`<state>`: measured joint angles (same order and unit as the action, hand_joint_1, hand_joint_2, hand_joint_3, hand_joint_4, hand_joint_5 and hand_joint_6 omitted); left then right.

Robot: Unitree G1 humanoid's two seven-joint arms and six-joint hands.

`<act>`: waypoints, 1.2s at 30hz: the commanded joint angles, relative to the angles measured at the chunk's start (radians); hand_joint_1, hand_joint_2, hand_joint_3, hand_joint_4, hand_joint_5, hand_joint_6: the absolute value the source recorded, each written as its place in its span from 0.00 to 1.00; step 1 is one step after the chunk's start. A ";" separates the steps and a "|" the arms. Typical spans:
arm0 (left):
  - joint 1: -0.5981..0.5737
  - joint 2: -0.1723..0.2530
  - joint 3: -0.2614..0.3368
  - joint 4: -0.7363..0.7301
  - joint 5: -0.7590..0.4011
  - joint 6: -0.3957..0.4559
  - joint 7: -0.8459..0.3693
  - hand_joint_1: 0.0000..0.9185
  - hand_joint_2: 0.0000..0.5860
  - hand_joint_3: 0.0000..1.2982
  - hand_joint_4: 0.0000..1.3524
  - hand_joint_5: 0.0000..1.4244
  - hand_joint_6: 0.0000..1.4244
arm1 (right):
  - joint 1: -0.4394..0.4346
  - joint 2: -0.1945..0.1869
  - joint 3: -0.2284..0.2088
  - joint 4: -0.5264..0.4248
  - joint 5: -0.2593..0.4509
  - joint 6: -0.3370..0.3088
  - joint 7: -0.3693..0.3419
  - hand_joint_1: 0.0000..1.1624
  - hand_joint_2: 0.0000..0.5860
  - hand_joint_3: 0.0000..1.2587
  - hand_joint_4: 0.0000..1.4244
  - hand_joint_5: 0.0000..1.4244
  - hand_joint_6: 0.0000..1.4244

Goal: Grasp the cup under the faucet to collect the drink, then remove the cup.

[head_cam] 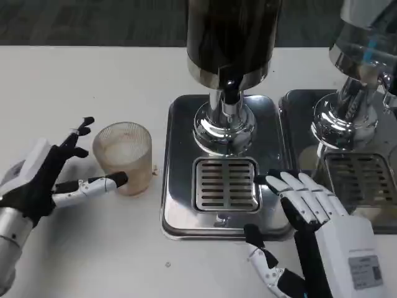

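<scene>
**Cup not yet under the faucet**

My ribbed translucent plastic cup (124, 156) stands upright on the white surface (74, 81) at centre left, beside the steel drip tray (180, 205) and well short of the dark drink dispenser's black faucet (230, 93). It looks empty; collecting and removing remain, I judge.

My left hand (46, 180) is spread just left of the cup, still closing in on it, not yet gripping. My right hand (310, 214) hovers spread by the tray's lower right edge, holding nothing.
</scene>
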<state>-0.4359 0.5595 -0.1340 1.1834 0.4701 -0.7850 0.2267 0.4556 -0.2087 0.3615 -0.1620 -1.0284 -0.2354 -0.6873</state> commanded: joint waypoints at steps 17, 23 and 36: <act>-0.056 -0.061 -0.048 0.053 -0.004 0.019 0.020 0.37 0.07 0.10 0.11 0.24 0.21 | 0.009 -0.003 -0.004 0.007 0.042 0.014 -0.007 0.36 0.73 0.26 0.17 0.16 0.18; -0.056 -0.083 -0.048 0.061 -0.011 0.025 0.031 0.36 0.09 0.10 0.11 0.24 0.22 | 0.009 -0.002 -0.005 0.010 0.053 0.015 -0.006 0.36 0.73 0.26 0.17 0.16 0.18; -0.062 -0.118 -0.050 0.068 -0.031 0.028 0.041 0.35 0.09 0.09 0.11 0.24 0.22 | 0.016 -0.003 -0.007 0.013 0.067 0.023 -0.008 0.36 0.73 0.27 0.18 0.17 0.18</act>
<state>-0.4817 0.4521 -0.1762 1.2391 0.4396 -0.7641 0.2669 0.4629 -0.2093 0.3603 -0.1551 -0.9694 -0.2188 -0.6902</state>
